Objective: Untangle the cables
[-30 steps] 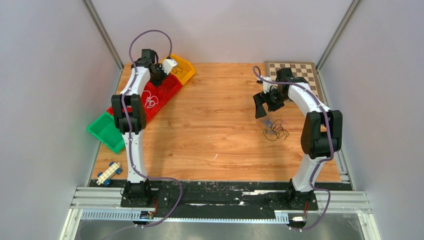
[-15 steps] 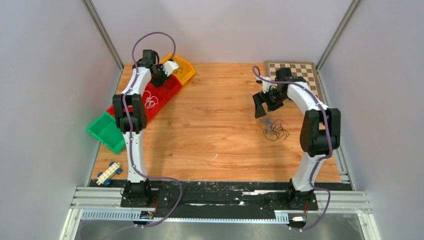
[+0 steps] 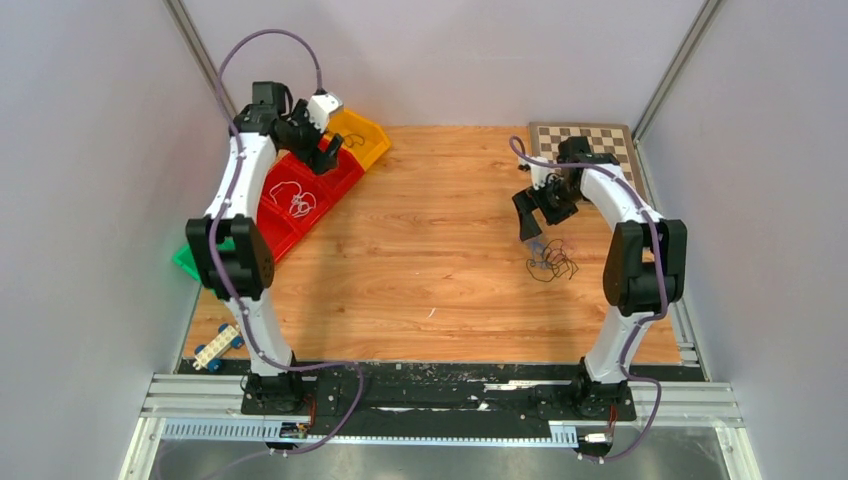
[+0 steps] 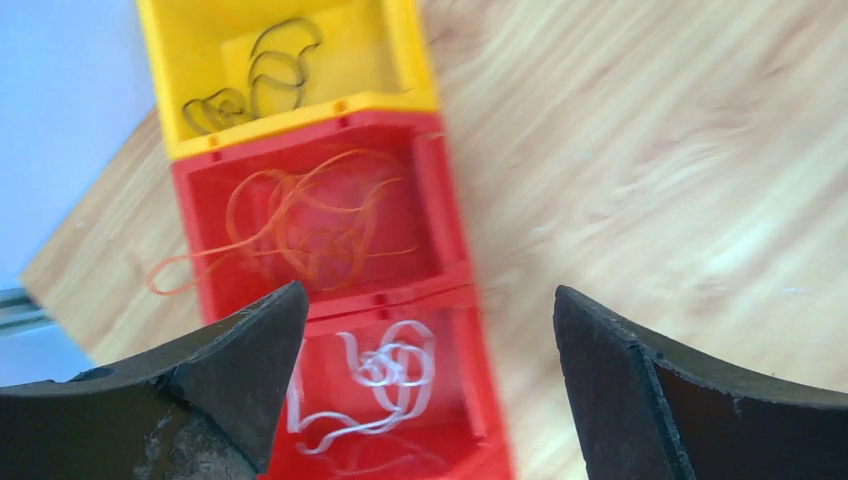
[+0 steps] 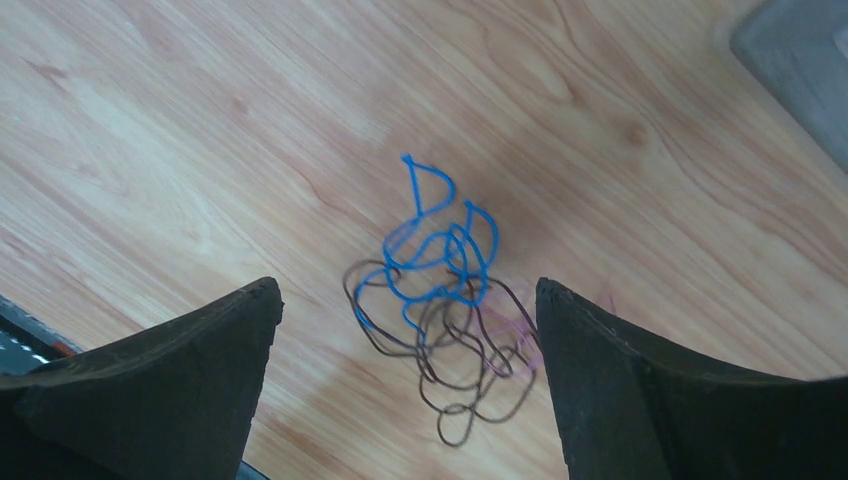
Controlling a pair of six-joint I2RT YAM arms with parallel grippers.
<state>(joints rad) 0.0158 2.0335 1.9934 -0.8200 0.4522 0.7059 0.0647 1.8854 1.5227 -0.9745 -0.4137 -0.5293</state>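
A small tangle of cables (image 3: pixel 552 260) lies on the wooden table at the right. In the right wrist view it shows as blue, dark brown and faint pink wires (image 5: pixel 445 300). My right gripper (image 3: pixel 530 222) hangs open just behind the tangle, and the wires lie between its fingers (image 5: pixel 405 290), below them. My left gripper (image 3: pixel 325 150) hovers open and empty over the row of bins (image 4: pixel 430 292). Below it a white cable (image 4: pixel 385 375) lies in a red bin (image 4: pixel 485 390). An orange cable (image 4: pixel 300 215) lies in the red bin (image 4: pixel 445 200) beside it, and a dark cable (image 4: pixel 255 75) in the yellow bin (image 4: pixel 300 108).
A green bin (image 3: pixel 185 260) at the end of the row is partly hidden by my left arm. A white toy block with blue wheels (image 3: pixel 218 347) lies near the front left corner. A checkerboard (image 3: pixel 590 140) sits at the back right.
My left gripper has opened and the left arm has swung up over the bins. The right gripper has shifted slightly towards the tangle.
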